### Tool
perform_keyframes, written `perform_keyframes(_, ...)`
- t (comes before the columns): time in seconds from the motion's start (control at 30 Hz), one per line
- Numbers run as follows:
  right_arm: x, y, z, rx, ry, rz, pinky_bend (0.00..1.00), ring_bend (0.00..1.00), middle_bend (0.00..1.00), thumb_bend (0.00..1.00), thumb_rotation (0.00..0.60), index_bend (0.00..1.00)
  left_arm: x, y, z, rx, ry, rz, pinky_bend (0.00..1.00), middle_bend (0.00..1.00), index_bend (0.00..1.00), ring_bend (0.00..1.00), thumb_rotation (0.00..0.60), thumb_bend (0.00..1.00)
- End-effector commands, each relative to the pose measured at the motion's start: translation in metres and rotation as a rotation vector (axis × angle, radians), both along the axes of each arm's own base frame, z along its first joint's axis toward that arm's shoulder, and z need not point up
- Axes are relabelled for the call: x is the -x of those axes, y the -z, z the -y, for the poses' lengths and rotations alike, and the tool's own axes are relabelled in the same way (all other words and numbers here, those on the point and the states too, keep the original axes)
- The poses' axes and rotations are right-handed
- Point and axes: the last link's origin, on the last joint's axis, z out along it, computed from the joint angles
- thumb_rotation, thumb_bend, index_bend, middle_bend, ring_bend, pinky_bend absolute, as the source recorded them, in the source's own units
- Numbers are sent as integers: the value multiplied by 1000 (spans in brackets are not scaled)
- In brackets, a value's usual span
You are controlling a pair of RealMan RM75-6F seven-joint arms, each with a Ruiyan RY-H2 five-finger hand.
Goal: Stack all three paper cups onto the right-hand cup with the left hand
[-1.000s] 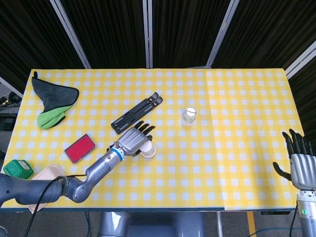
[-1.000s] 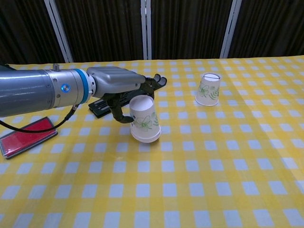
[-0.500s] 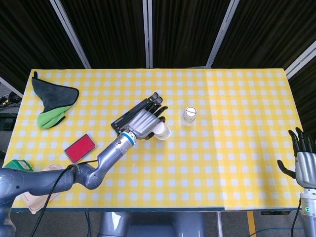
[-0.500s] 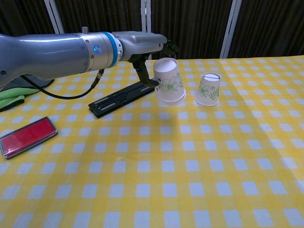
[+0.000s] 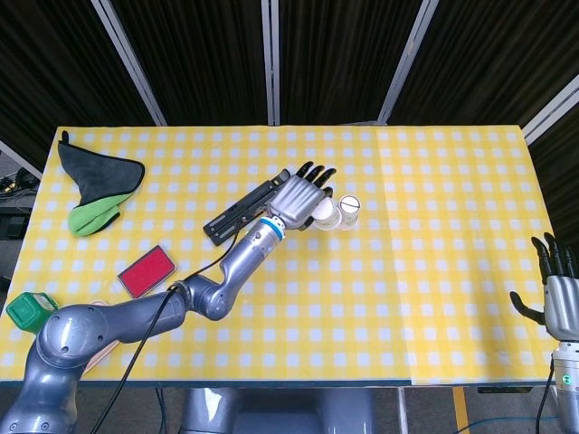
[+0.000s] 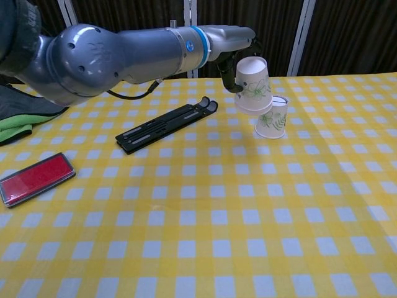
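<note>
Held cup (image 6: 253,85) upside-down, seemingly overlapping standing cup (image 6: 272,121).

Robot laboratory test cell: a table (image 5: 452,298) under a yellow gingham cloth, enclosed by black curtains (image 5: 199,54) on metal framing (image 5: 269,59), with assorted trial objects laid out.

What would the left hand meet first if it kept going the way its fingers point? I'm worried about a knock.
Probably nothing of its own: the left hand points toward the table's far edge. The held cup, though, hangs close over the standing cup and may brush it; depth is unclear.
</note>
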Motion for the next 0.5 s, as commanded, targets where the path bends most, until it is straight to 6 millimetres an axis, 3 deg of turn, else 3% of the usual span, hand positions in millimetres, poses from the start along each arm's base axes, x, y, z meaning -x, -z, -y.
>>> perform_keyframes(0.03, 1, -1, 1, 0, 1, 4, 0, 0, 0, 153, 600, 0, -21, 16, -3, 15, -4, 18, 0, 0, 426, 0, 600, 503)
perform_keyframes(0.5, 3, -7, 1, 17, 3, 25, 0, 0, 0, 153, 600, 0, -49, 31, -8, -14, 25, 36, 0, 0, 421, 0, 600, 502)
